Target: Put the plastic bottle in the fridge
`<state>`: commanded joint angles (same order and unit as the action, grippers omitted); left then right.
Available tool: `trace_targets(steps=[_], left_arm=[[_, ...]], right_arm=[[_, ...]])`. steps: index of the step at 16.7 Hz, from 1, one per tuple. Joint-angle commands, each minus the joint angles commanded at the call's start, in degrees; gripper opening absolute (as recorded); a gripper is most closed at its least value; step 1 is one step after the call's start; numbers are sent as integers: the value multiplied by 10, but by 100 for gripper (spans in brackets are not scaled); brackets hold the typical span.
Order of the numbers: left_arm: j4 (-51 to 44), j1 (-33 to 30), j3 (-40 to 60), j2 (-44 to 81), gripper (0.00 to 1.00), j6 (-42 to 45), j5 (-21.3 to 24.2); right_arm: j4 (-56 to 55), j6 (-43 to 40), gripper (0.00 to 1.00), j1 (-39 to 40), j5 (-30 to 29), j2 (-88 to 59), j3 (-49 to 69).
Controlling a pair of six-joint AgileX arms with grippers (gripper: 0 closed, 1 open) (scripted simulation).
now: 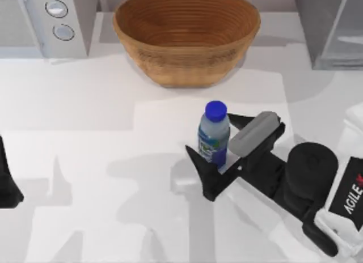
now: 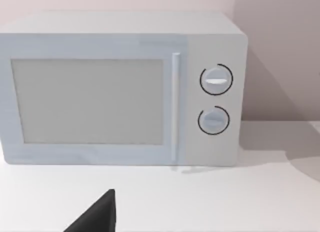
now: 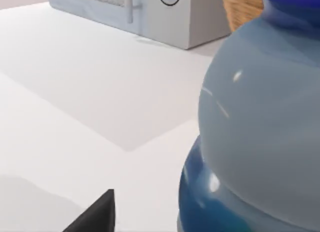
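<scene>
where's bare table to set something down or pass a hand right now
Widest free patch: the table's left half, between the microwave, the wicker bowl and the parked left gripper at the left edge. Crowded: centre-right, where the right gripper brackets the upright plastic bottle, fingers open, below the fridge.

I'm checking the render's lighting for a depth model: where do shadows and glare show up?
Top view: soft grey shadows of the right gripper and arm fall on the table toward its left. Right wrist view: small white highlights glint on the plastic bottle. Left wrist view: the microwave is evenly lit, with a faint shadow beside it.
</scene>
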<state>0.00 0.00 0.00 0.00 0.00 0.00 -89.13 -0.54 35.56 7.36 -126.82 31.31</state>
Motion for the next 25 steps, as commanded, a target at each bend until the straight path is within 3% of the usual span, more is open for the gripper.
trace_targets(steps=[5,18,25], left_arm=[[0,0,0,0,100,0,0],[0,0,0,0,100,0,0],[0,0,0,0,100,0,0]], right_arm=[[7,0,100,2,-2,-3,10],[7,0,3,2,-2,-3,10],[7,0,1,2,-2,-3,10]])
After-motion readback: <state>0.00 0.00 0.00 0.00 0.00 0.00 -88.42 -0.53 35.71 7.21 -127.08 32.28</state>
